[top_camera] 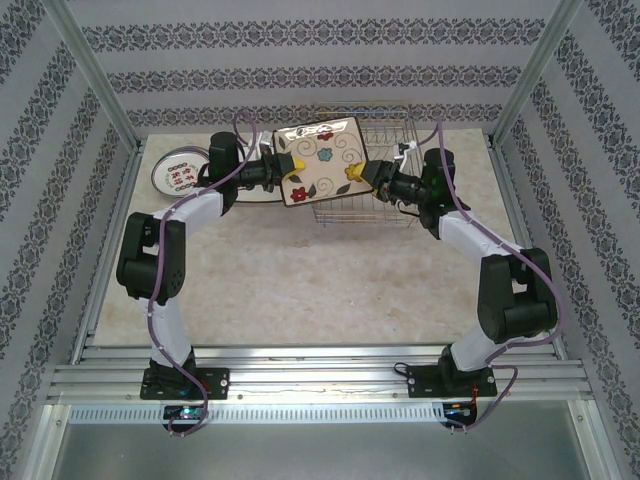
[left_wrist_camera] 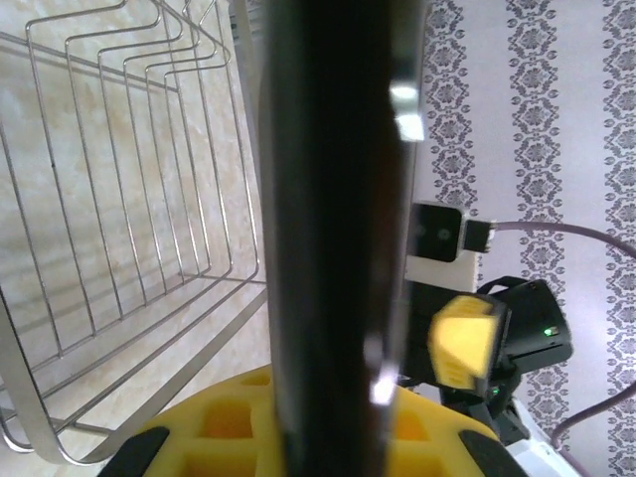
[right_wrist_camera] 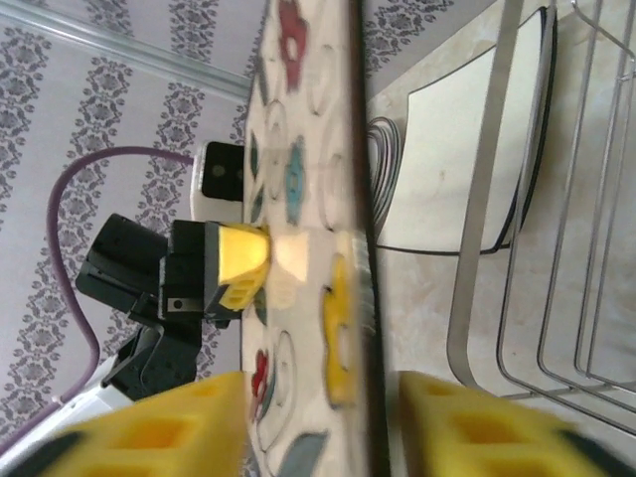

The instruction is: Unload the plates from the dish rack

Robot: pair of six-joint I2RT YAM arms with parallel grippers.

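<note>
Raised by the silver wire dish rack (top_camera: 395,210), a square cream flowered plate (top_camera: 325,158): left gripper (top_camera: 292,163) clamps one edge; right gripper (top_camera: 357,174) (jaws parted) straddles the opposite edge.

Grey damask-striped walls (top_camera: 320,60) enclose a beige marbled tabletop (top_camera: 320,290) framed in aluminium rails (top_camera: 320,375).

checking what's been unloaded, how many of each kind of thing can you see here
square plates: 2, one held up in the air, one flat on the table
round plates: 1 seen from above, can't tell if more sit under it
dish rack: 1
total: 4
</note>
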